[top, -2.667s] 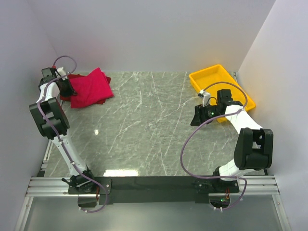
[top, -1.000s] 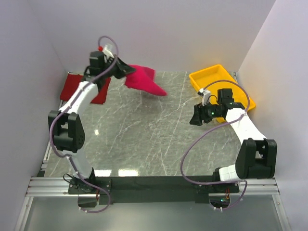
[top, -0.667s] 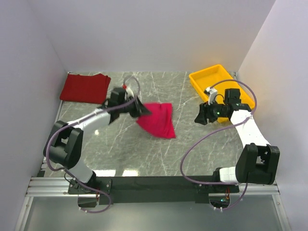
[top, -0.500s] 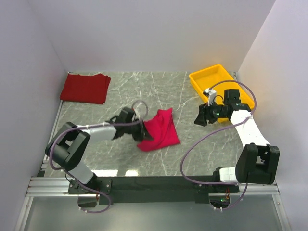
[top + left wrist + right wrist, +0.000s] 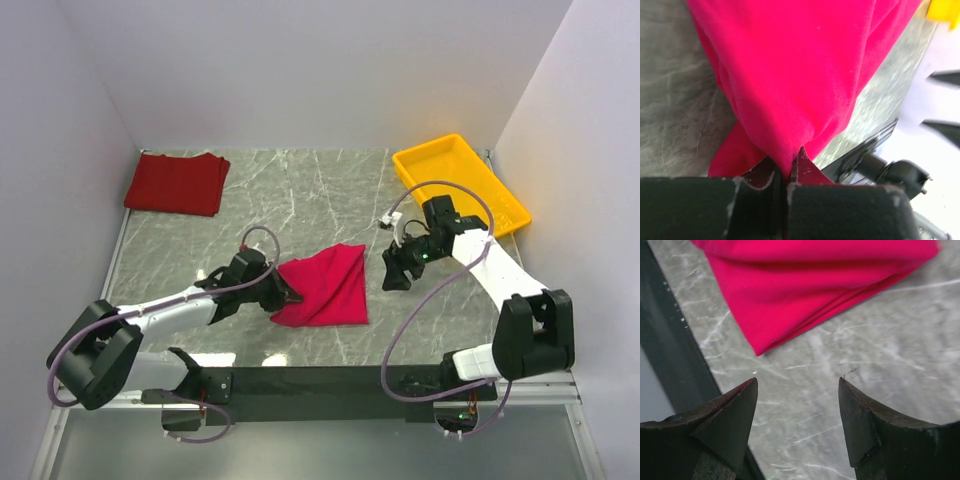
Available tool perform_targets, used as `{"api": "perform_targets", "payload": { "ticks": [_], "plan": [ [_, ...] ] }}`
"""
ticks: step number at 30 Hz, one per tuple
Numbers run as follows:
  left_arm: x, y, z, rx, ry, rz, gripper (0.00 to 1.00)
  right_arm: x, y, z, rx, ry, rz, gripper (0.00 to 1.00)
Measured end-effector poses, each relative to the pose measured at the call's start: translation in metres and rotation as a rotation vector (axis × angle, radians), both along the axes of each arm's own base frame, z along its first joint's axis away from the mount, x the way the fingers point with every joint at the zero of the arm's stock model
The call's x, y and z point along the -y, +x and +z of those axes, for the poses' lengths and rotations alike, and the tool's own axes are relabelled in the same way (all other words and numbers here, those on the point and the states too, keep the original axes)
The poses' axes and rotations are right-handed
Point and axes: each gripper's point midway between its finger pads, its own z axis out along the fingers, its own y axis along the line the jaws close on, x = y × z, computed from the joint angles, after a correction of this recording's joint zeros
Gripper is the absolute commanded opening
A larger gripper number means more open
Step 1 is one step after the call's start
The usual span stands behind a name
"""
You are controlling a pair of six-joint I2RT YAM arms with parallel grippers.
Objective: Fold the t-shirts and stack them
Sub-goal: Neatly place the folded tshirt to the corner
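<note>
One crimson t-shirt (image 5: 328,285) lies loosely folded on the grey marble table (image 5: 300,205), near the front middle and between the two grippers; the left gripper (image 5: 287,294) lies low at the shirt's left edge, its jaws clenched on a bunched corner of the cloth; the right gripper (image 5: 391,277) hovers just beside the shirt's right edge, jaws spread apart and holding nothing; the maroon t-shirt (image 5: 177,184) lies folded flat at the far left corner, well apart; a yellow tray (image 5: 462,178) sits at the far right.
</note>
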Motion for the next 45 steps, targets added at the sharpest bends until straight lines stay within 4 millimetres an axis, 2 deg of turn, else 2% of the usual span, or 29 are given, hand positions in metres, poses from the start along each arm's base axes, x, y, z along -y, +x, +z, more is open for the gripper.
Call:
{"api": "perform_targets", "payload": {
  "ticks": [5, 10, 12, 16, 23, 30, 35, 39, 40, 42, 43, 45],
  "plan": [
    [-0.001, 0.009, 0.004, -0.012, -0.064, 0.116, 0.01, -0.005, -0.016, -0.009, -0.191, -0.017, -0.044, 0.74],
    [0.001, 0.023, 0.014, 0.002, -0.121, 0.200, 0.01, -0.021, 0.001, -0.002, -0.322, 0.002, -0.125, 0.74],
    [0.002, 0.027, 0.016, 0.007, -0.131, 0.221, 0.01, -0.028, 0.001, -0.008, -0.403, 0.004, -0.162, 0.74],
    [0.003, 0.034, 0.015, 0.010, -0.130, 0.241, 0.01, -0.034, -0.001, -0.033, -0.574, -0.042, -0.283, 0.75],
    [0.005, 0.037, 0.016, 0.015, -0.142, 0.243, 0.01, -0.028, 0.007, -0.061, -0.605, -0.143, -0.529, 0.75],
    [0.006, 0.036, 0.016, 0.017, -0.154, 0.246, 0.01, -0.038, 0.011, -0.074, -0.631, -0.156, -0.607, 0.70],
    [0.008, 0.036, 0.016, 0.017, -0.158, 0.240, 0.01, -0.050, 0.003, -0.083, -0.669, -0.173, -0.609, 0.59],
    [0.009, 0.035, 0.017, 0.020, -0.161, 0.235, 0.01, -0.052, 0.002, -0.085, -0.681, -0.182, -0.626, 0.49],
    [0.009, 0.035, 0.017, 0.021, -0.162, 0.234, 0.01, -0.051, 0.002, -0.086, -0.681, -0.188, -0.631, 0.40],
    [0.010, 0.035, 0.017, 0.021, -0.163, 0.233, 0.01, -0.050, 0.002, -0.089, -0.676, -0.199, -0.639, 0.31],
    [0.010, 0.035, 0.017, 0.021, -0.162, 0.232, 0.01, -0.049, 0.001, -0.091, -0.683, -0.204, -0.643, 0.22],
    [0.011, 0.034, 0.017, 0.020, -0.161, 0.230, 0.01, -0.048, 0.001, -0.094, -0.691, -0.212, -0.648, 0.13]
  ]
}}
